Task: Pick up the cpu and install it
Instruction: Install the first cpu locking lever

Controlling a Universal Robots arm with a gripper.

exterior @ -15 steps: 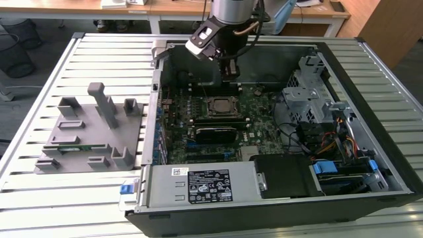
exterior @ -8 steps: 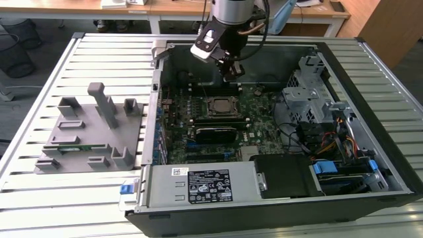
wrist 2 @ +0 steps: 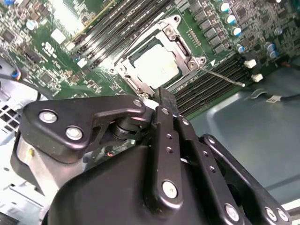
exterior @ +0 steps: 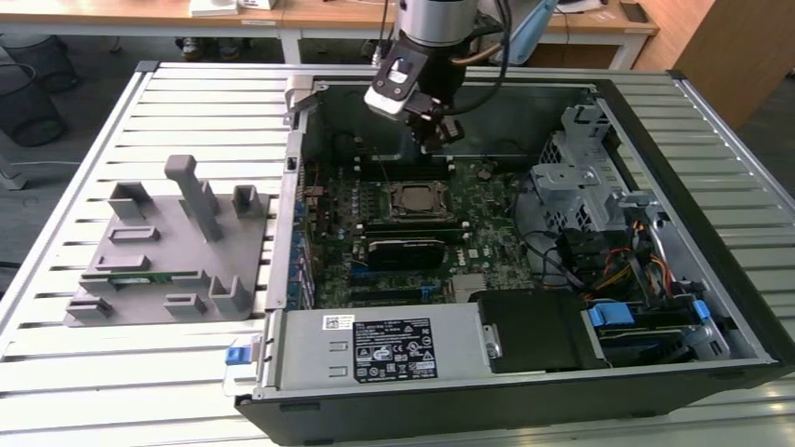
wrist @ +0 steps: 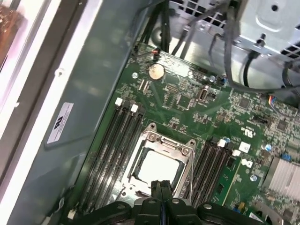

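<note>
CPU, small flat square chip with silvery-white metal top (wrist: 158,168), seated in black square socket with metal frame (wrist: 154,136) at the middle of green motherboard (wrist: 197,108); same chip plain in the second wrist view (wrist 2: 155,64) and in the exterior view (exterior: 412,197). One chip, one socket.

Black two-fingered gripper (wrist: 161,187) poised above the socket's edge, apart from the chip, fingertips pressed together with no gap and nothing held between them. In the second wrist view, same closed fingertips (wrist 2: 164,98) just beside the socket frame. In the exterior view, gripper (exterior: 437,140) hanging inside open black computer case (exterior: 695,307), above the board, behind the socket.

Long black memory slots (wrist: 110,140) flanking the socket on two sides, in two banks; exact slot count hard to tell. One round silver coin battery (wrist: 156,71) on the board. One grey moulded parts tray (exterior: 162,261) on slatted white metal table (exterior: 125,372), at the exterior view's left of the case, with one long thin green memory stick (exterior: 130,277) lying in it.
</note>
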